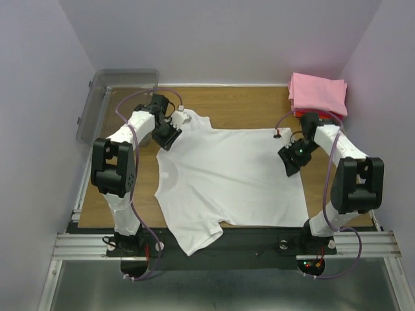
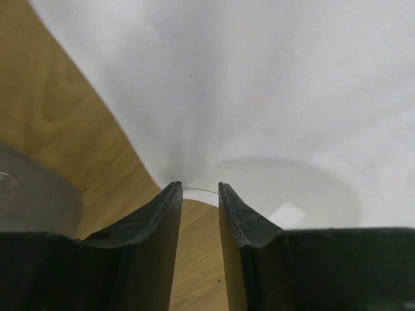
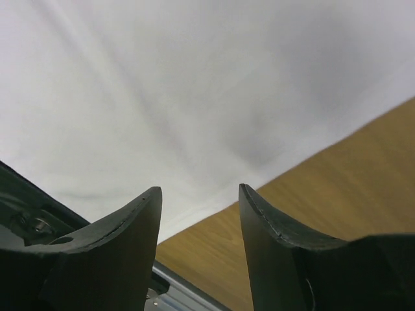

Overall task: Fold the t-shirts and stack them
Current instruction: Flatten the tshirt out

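A white t-shirt [image 1: 230, 175] lies spread flat on the wooden table [image 1: 240, 107], one sleeve hanging over the near edge. My left gripper [image 1: 167, 138] is low at the shirt's left edge by the collar. In the left wrist view it [image 2: 200, 186] is open by a narrow gap with only wood between the fingers, and the white cloth [image 2: 272, 97] begins at the tips. My right gripper [image 1: 290, 162] is at the shirt's right edge. In the right wrist view it [image 3: 200, 191] is open and empty, with the cloth [image 3: 162, 97] just ahead. A folded pink t-shirt [image 1: 318, 94] lies on a red t-shirt [image 1: 300, 114] at the back right.
A clear grey plastic bin [image 1: 117, 97] stands at the back left; its rim shows in the left wrist view [image 2: 26, 194]. The metal frame rail [image 1: 220, 245] runs along the table's near edge and shows in the right wrist view [image 3: 175, 291]. Walls close in on three sides.
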You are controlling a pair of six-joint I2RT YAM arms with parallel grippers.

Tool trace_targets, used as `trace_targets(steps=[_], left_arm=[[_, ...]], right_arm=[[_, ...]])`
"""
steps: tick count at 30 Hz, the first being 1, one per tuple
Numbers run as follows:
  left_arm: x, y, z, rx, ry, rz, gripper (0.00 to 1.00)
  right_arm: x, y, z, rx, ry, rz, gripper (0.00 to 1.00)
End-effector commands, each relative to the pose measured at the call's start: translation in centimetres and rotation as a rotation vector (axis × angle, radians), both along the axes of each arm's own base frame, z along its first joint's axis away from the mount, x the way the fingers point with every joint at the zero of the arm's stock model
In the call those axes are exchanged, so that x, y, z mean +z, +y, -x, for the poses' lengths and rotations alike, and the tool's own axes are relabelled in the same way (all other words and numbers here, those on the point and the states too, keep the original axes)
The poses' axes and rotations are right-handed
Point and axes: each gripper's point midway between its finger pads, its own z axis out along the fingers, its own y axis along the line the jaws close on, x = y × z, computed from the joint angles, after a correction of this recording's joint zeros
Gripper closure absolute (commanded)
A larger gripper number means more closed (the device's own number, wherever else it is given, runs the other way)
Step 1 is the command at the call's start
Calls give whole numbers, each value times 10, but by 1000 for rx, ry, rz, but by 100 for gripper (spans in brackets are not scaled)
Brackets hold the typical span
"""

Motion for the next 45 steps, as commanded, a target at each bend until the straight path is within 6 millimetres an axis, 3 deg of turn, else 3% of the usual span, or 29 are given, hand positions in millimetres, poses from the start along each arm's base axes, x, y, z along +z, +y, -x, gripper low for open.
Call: trace_targets(steps=[1, 3, 4, 5, 6, 7, 10, 11, 12, 15, 22, 24, 30, 45], left_arm=[[98, -38, -49, -32, -219, 208, 56], [114, -45, -75, -13, -293, 234, 50], [129, -47, -90, 9, -344, 250, 49], [136, -49, -104, 16, -390, 257, 48], [141, -51, -120, 27, -419, 256, 47], [144, -52, -129, 48, -431, 268, 46], [145, -57, -161, 80, -463, 289, 44], [144, -58, -167, 93, -466, 298, 44], [135, -59, -176, 102, -460, 300, 44], [135, -63, -198, 131, -491, 331, 42], [98, -63, -223, 208, -469, 364, 40], [79, -62, -228, 223, -444, 360, 40], [46, -62, -243, 257, -419, 350, 40], [16, -74, -263, 275, -397, 383, 44]], right_arm=[[48, 1, -84, -78, -190, -76, 44], [55, -13, -117, -164, -234, -77, 44], [64, -21, -149, -189, -297, -70, 46], [63, -27, -163, -211, -314, -54, 46], [77, -33, -187, -235, -378, -51, 47], [63, -37, -198, -251, -362, -43, 47], [58, -43, -227, -288, -388, -31, 47], [67, -44, -241, -299, -422, -33, 47], [49, -46, -247, -317, -389, -30, 47], [36, -47, -269, -342, -396, -40, 46], [1, -52, -290, -363, -370, -31, 44], [-8, -50, -290, -357, -355, -42, 44], [-27, -49, -291, -355, -324, -50, 44], [-38, -46, -289, -350, -302, -61, 48]])
